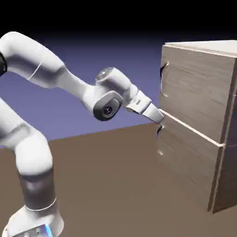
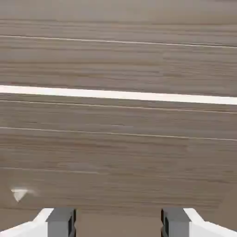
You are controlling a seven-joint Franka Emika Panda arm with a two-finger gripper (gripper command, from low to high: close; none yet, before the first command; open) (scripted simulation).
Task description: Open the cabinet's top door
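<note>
- Exterior view: no readable writing or brand shows on the arm [image 1: 109, 95] or the cabinet [image 1: 196, 120].
- Exterior view: the cabinet stands at the right, beyond the gripper [image 1: 158, 121].
- Exterior view: the top door [image 1: 196, 88] is the upper front panel, grey-brown wood grain, with a dark curved handle [image 1: 163, 69] near its left edge.
- Exterior view: a pale seam [image 1: 194, 130] divides it from the lower panel [image 1: 190, 157], which carries its own dark handle [image 1: 160, 130].
- Exterior view: the gripper points at the cabinet near the seam, below the upper handle.
- Hand view: wood grain fills the frame, crossed by a bright strip; no lettering is legible.
- Hand view: the grey fingertips [image 2: 60, 222] are spread, nothing between them.
</note>
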